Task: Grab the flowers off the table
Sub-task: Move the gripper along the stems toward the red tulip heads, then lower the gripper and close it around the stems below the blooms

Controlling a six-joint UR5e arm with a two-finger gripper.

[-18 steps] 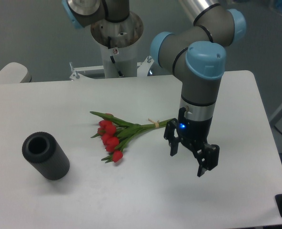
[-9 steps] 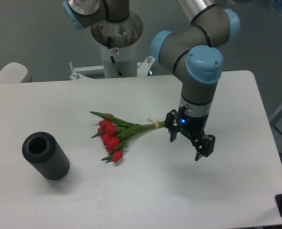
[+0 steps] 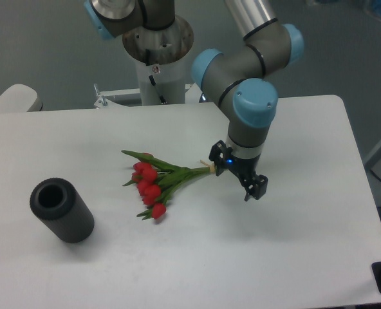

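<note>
Jaws are standing apart with nothing between them; gripper (image 3: 234,175) is pointing down, hovering just off the stem end of the flowers (image 3: 157,182). One finger is sitting close to the pale band, the other is hanging further out on the far side from the blooms. The outer finger isn't touching the stems; can't tell whether the one by the band is, or how high they are above the surface.

Flowers are lying flat on the worktop (image 3: 319,257), heads fanning out away from the gripper, stems converging toward it. My read: the arm is lining up at the tied end because that's where the stems are bunching into one narrow bundle, the only spot that fits between two fingers without crushing the buds.

Materials: buds are small, red, rounded and soft-looking; leaves and stems are thin, green and likely floppy, so the head end will probably be drooping once lifted. Band is thin and pale, wrapping the stems just beside the gripper. Worktop is white, smooth, matte, with rounded corners, so I'd expect low friction and stems sliding if nudged sideways.

Dark grey cylinder (image 3: 62,210) is standing upright, well apart from the flowers on the bloom side, hollow, open end facing the camera, dull and slightly ribbed at the rim. Not in the way.
</note>
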